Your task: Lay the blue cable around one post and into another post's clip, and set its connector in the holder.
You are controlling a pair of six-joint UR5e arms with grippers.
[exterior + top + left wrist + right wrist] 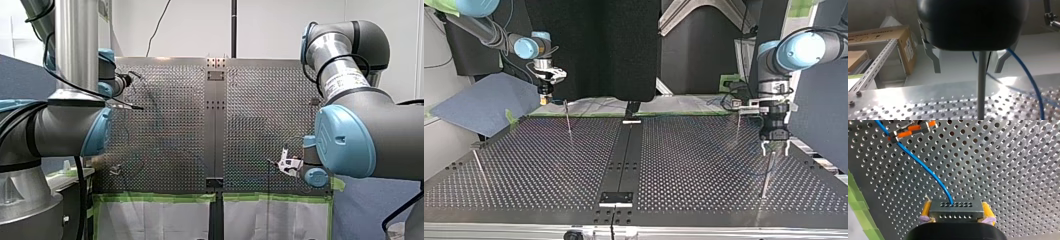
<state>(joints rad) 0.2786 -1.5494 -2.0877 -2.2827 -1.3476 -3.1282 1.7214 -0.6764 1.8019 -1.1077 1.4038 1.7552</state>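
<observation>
The right gripper (957,213) clamps its yellow pads (926,210) on the dark connector (955,206), the rear of which is hidden by the gripper body. The blue cable (923,166) leaves the connector and runs over the perforated table (1003,170) to an orange-and-metal fitting (913,130), only partly in view. The left gripper (967,71) holds nothing: its metal fingers are spread clear of the post (981,87) between them, and its black housing conceals the post's top.

Grey arms (372,125), blue caps (342,141), seemingly black cables (79,200)
</observation>
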